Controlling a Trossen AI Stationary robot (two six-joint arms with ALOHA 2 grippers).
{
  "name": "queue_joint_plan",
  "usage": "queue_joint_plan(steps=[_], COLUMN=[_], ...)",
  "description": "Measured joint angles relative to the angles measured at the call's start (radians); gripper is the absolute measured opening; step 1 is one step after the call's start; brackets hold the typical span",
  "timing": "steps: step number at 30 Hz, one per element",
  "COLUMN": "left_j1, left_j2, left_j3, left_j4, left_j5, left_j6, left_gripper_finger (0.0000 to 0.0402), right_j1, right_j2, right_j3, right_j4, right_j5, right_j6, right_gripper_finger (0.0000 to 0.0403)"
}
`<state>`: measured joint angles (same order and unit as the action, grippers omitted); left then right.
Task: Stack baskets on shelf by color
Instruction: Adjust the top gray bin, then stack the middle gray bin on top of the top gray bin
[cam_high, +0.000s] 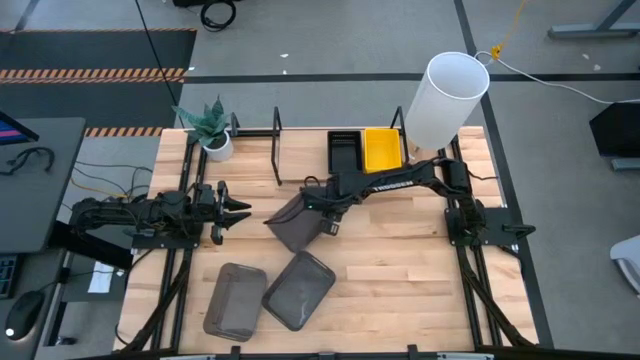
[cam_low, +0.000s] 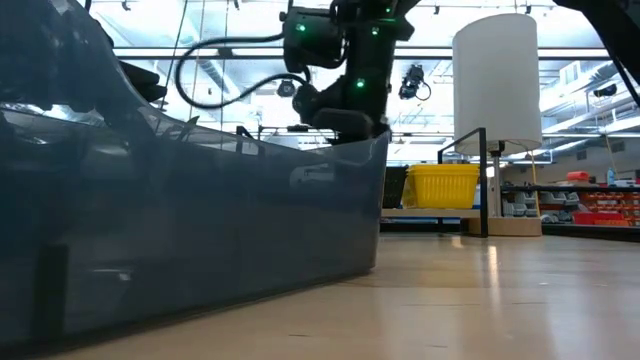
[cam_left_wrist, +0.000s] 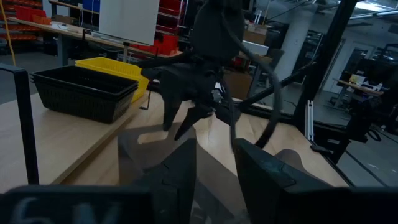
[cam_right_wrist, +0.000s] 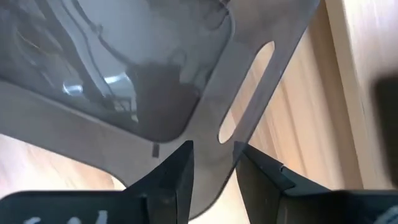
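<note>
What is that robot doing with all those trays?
The right tool is pinching the rim of a smoky-grey basket in the middle of the table, tilting it up. Two more grey baskets lie nearer the front edge. A black basket and a yellow basket already sit on the shelf. The left tool waits nearby, empty.

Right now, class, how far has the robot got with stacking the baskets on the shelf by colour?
Done: a black basket and a yellow basket sit side by side on the shelf. In hand: the right gripper has its fingers around the rim of a tilted grey basket, by its handle slot. Left: two more grey baskets lie on the table. The left gripper waits, open, nearby.
</note>
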<state>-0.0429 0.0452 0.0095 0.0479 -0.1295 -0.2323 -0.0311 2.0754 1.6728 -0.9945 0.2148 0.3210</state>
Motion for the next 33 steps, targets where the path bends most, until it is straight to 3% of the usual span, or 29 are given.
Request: queue_joint_plan(steps=[8, 19, 22, 28, 33], left_j1=[0.000, 0.000, 0.000, 0.000, 0.000], left_j2=[0.000, 0.000, 0.000, 0.000, 0.000], left_j3=[0.000, 0.000, 0.000, 0.000, 0.000], left_j4=[0.000, 0.000, 0.000, 0.000, 0.000], left_j5=[0.000, 0.000, 0.000, 0.000, 0.000], left_j6=[0.000, 0.000, 0.000, 0.000, 0.000], left_gripper_finger=[0.0117, 0.0117, 0.0117, 0.0117, 0.0117], right_j1=[0.001, 0.037, 0.072, 0.194, 0.278], right_j2=[0.000, -0.001, -0.003, -0.003, 0.010], right_j3=[0.056, 0.268, 0.343, 0.357, 0.327], right_j4=[-0.302, -0.504, -0.425, -0.069, 0.206], right_j5=[-0.002, -0.023, -0.031, -0.119, -0.116], right_j6=[0.076, 0.045, -0.047, -0.334, -0.287], right_gripper_finger=[0.0121, 0.0121, 0.0121, 0.0122, 0.0130])
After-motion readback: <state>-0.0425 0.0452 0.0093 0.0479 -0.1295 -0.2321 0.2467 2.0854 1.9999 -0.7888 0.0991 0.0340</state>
